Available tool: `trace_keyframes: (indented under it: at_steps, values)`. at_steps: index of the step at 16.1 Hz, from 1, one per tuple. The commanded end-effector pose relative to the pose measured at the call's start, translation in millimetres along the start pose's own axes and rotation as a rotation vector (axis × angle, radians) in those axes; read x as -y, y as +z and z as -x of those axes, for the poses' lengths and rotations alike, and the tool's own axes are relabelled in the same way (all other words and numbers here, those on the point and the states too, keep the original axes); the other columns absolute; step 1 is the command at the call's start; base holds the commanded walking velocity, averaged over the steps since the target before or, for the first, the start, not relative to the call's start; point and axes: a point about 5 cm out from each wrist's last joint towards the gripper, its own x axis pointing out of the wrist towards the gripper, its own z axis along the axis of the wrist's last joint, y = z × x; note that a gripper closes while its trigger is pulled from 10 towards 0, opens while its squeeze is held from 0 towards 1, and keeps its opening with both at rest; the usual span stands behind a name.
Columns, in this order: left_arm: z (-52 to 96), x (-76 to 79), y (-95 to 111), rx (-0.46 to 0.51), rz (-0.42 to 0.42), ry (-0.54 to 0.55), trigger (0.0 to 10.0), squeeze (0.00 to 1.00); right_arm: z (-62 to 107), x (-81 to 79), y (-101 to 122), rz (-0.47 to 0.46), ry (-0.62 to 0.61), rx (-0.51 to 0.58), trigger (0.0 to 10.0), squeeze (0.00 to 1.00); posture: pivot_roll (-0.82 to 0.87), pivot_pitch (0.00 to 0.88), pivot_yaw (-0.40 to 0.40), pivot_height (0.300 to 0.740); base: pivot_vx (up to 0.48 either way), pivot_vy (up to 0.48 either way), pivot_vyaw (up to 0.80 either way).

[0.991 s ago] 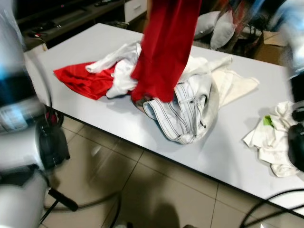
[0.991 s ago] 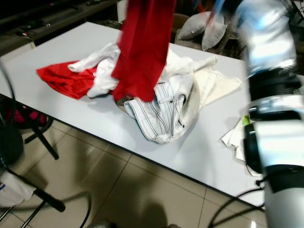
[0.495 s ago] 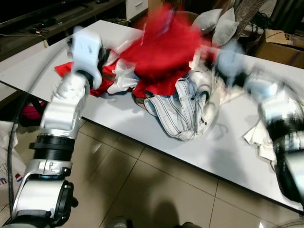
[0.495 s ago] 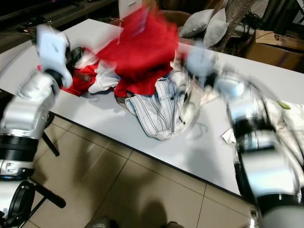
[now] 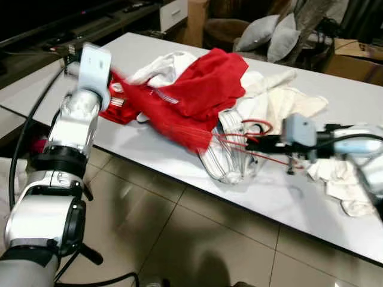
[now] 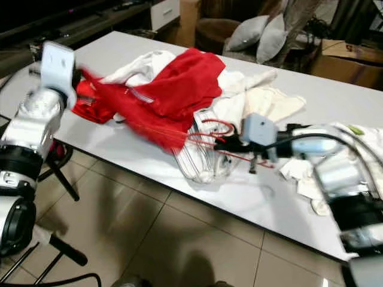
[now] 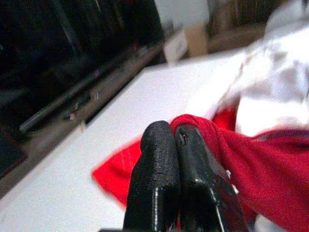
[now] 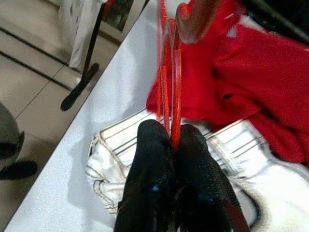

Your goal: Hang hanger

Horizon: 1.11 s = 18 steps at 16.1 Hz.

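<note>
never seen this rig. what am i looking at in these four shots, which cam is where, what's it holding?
A humanoid robot with two silver arms stands at a white table. The two wide pictures come from a stereo camera on its head, looking down. The two close ones come from cameras on each wrist, looking along that gripper's black fingers.

On the table lies a heap of clothes: a red garment, a striped white garment, and other white laundry.

The left gripper is pinched shut on the red garment. The right gripper is shut on a thin red wire hanger, reaching into the heap.
</note>
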Motion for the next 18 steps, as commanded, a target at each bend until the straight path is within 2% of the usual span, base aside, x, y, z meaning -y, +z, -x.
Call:
trace_keyframes:
  at_steps: [1,2,4,5,6,7,9,11,12,14,15,16,17,18]
  values:
    - [-0.8,0.5,-4,-0.015,-0.043,-0.011,10.0,0.00,9.4,5.4,16,0.020,-0.019,0.045,10.0,0.00,-0.08,0.000,0.067,0.740,0.000,0.000,0.00]
    - [-0.5,2.9,-15,-0.054,-0.075,-0.023,10.0,0.00,17.6,8.1,25,0.008,-0.035,0.077,10.0,0.00,-0.08,0.000,0.067,0.740,0.000,0.000,0.00]
    - [0.7,4.7,-28,-0.096,-0.074,-0.039,10.0,0.00,28.0,12.3,40,-0.014,-0.067,0.140,10.0,0.00,-0.08,0.000,0.067,0.740,0.000,0.000,0.00]
    - [1.6,6.5,-33,-0.103,-0.052,-0.067,10.0,1.00,32.8,15.8,48,-0.028,-0.107,0.181,10.0,0.00,-0.08,0.000,0.065,0.740,0.000,0.000,0.00]
    - [5.7,12.1,-39,-0.071,-0.011,-0.175,10.0,1.00,37.3,28.1,53,-0.085,-0.279,0.235,10.0,0.00,-0.07,0.000,0.061,0.740,0.000,0.000,0.00]
    - [7.7,13.9,-40,-0.059,-0.014,-0.223,10.0,1.00,36.1,31.1,51,-0.106,-0.333,0.225,10.0,0.00,-0.07,0.000,0.062,0.740,0.000,0.000,0.00]
    - [17.0,4.6,-45,-0.029,-0.051,-0.278,10.0,1.00,27.5,31.4,41,-0.181,-0.421,0.203,10.0,0.00,-0.06,0.000,0.058,0.740,0.000,0.000,0.00]
    - [32.5,-16.5,-48,0.038,-0.030,-0.274,10.0,1.00,17.5,25.4,41,-0.265,-0.459,0.247,10.0,0.00,-0.05,0.000,0.052,0.740,0.000,0.000,0.00]
    - [40.5,-21.5,-50,0.069,-0.011,-0.294,10.0,1.00,13.1,23.8,42,-0.309,-0.464,0.270,10.0,0.00,-0.04,0.000,0.048,0.740,0.000,0.000,0.00]
    - [63.9,-23.7,-59,0.092,0.017,-0.376,10.0,1.00,-6.2,31.9,46,-0.342,-0.479,0.282,10.0,0.00,-0.03,0.000,0.046,0.740,0.000,0.000,0.00]
    - [67.2,-23.7,-59,0.093,0.017,-0.383,10.0,1.00,-8.8,34.2,47,-0.343,-0.489,0.280,10.0,0.00,-0.03,0.000,0.048,0.740,0.000,0.000,0.00]
    - [76.2,-22.5,-58,0.104,0.039,-0.413,10.0,1.00,-18.8,44.5,47,-0.363,-0.526,0.244,10.0,0.00,-0.03,0.000,0.048,0.740,0.000,0.000,0.00]
    - [86.5,-18.5,-52,0.139,0.077,-0.450,10.0,1.00,-36.9,54.8,41,-0.435,-0.546,0.172,10.0,0.00,-0.04,0.000,0.055,0.740,0.000,0.000,0.00]
    - [89.2,-17.2,-50,0.150,0.088,-0.459,10.0,1.00,-42.4,56.9,38,-0.462,-0.550,0.149,10.0,0.00,-0.04,0.000,0.055,0.740,0.000,0.000,0.00]
